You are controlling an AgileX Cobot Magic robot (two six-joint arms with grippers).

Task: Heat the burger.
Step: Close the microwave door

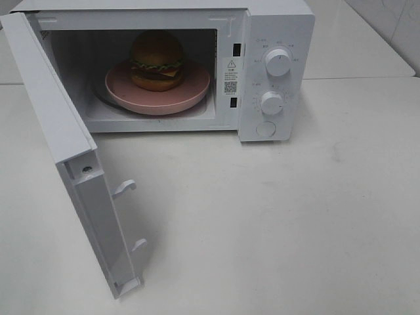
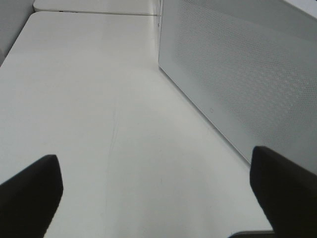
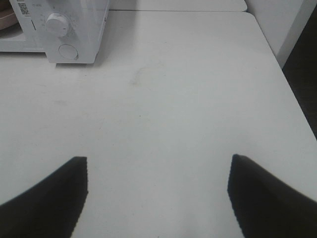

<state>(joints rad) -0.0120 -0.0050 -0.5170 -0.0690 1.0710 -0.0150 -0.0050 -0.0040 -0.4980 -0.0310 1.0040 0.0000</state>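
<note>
burger (image 1: 157,59) sits on its plate (image 1: 197,88) inside the microwave (image 1: 275,72), left end effector (image 2: 156,186) and right end effector (image 3: 158,193) wide and empty, so a hard shove on the open door (image 1: 65,151) could skid the microwave.

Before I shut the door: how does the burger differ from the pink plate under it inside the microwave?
The burger is tall and domed; the pink plate is low and flat. The burger is golden-brown with green lettuce and a dark patty; the plate is plain pink. The plate is wider, its rim showing either side of the burger that sits on it. Both are round and inside the microwave, whose door stands open.
</note>
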